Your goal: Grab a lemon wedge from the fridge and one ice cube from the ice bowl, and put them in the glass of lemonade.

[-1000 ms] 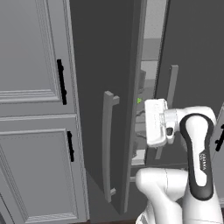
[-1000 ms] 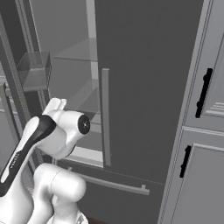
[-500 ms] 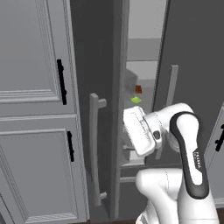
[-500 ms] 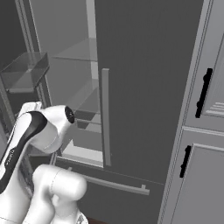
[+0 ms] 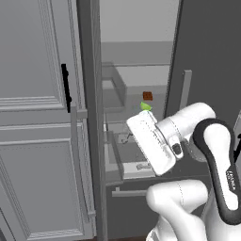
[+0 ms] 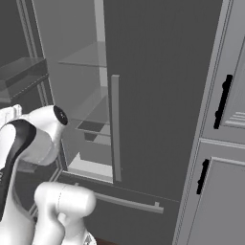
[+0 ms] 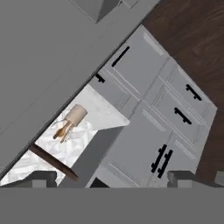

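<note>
The fridge [image 5: 207, 47] stands with its left door [image 5: 94, 155] swung wide open, seen edge-on; the right door [image 6: 158, 72] is closed. On a light grey shelf inside lies the tiny yellow-green lemon wedge [image 5: 145, 106], just below a small brown cube [image 5: 147, 95]. My white hand [image 5: 151, 141] hangs in front of the opening, just below and in front of the wedge, not touching it. In the hand view my gripper [image 7: 113, 179] is open with nothing between its fingertips [image 7: 43, 177], and it faces away from the shelves. The ice bowl and the glass of lemonade are out of view.
Panelled grey cupboards [image 5: 33, 141] with black handles [image 5: 66, 87] flank the fridge on the left, others [image 6: 215, 182] on the right. The hand view looks past a grey door face [image 7: 52, 52] at a marble counter [image 7: 94, 109] with a beige utensil holder [image 7: 73, 117], and at dark wood floor [image 7: 197, 39].
The left fridge door has swung from partly open to wide open. My hand has moved left and back with it. The shelf with the lemon wedge and the brown cube has come into view.
</note>
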